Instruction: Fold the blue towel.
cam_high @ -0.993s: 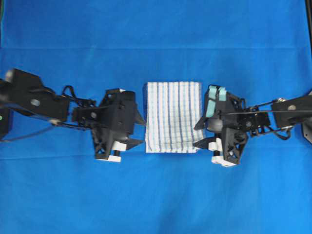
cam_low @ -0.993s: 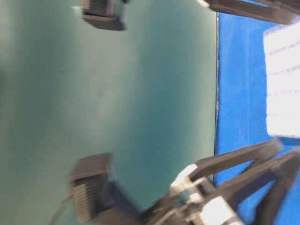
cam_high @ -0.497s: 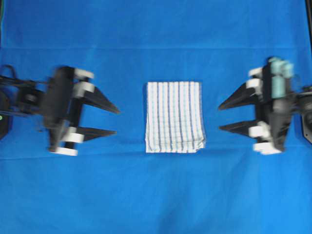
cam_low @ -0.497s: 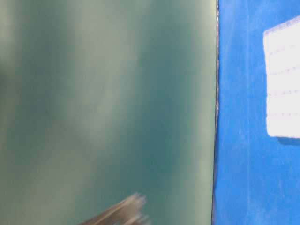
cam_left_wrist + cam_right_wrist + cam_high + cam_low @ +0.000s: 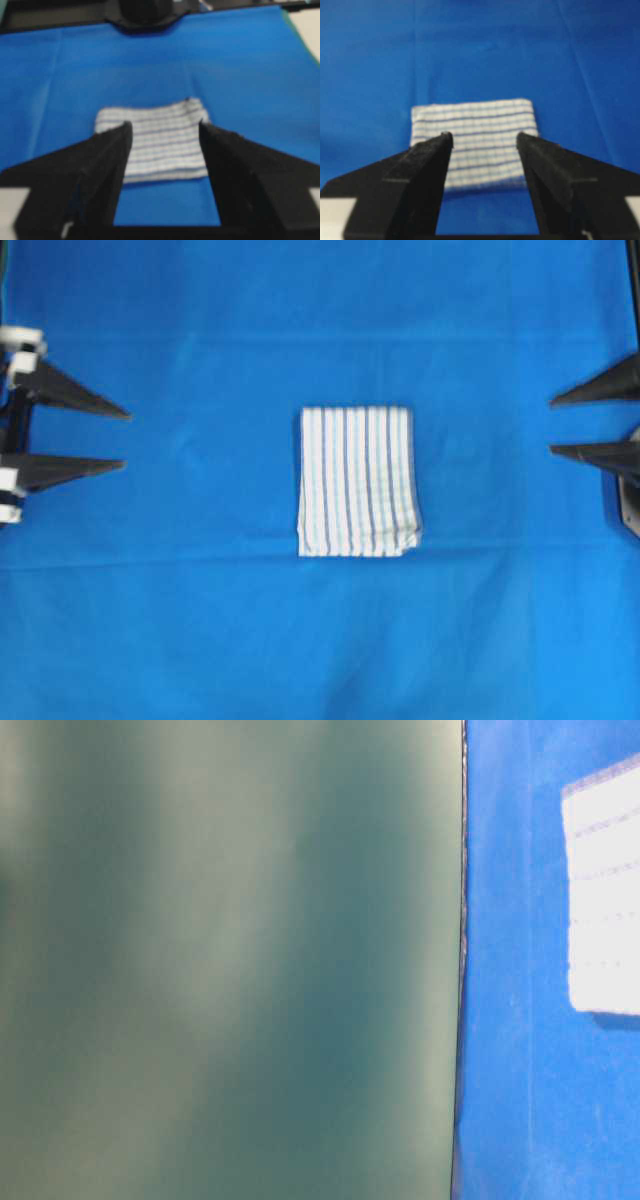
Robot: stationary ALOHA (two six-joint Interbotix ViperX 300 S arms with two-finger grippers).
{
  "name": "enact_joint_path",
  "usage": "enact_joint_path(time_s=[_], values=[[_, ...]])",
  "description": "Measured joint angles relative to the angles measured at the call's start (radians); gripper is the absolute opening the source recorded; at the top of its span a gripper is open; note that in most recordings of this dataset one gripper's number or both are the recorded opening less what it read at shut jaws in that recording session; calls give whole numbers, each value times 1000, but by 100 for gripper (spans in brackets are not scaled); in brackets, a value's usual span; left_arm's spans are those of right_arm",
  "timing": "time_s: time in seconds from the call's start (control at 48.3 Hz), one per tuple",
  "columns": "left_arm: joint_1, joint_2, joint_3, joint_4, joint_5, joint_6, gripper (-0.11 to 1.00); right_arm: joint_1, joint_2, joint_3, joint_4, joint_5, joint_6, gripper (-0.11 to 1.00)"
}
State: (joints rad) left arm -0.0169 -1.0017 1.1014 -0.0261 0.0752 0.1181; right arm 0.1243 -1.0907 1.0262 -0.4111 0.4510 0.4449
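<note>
The blue towel, white with thin blue stripes, lies folded into a small rectangle at the middle of the table. It also shows in the table-level view, the left wrist view and the right wrist view. My left gripper is open and empty at the far left edge, well away from the towel. My right gripper is open and empty at the far right edge. In each wrist view the towel lies ahead of the spread jaws, left and right.
A plain blue sheet covers the whole table. The table's edge shows in the table-level view, with a dull green background beyond it.
Both arms have pulled back from the towel's sides to the left and right edges of the table, jaws open. The folded towel has stayed in place.
</note>
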Motion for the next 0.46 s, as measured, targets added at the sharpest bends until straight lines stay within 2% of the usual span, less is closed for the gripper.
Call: enact_joint_path(time_s=[0.207,0.372,0.455], values=[[54,-158,118,0,2,-8,49,-46,-124,124,-2,-20,3,59],[80,-250,212,0,-2,-31,49,-92,-184,218,-2,-74,6,59],[83,-288,250,0,-5,-44,49,-107,-193,235,0,-95,9,59]])
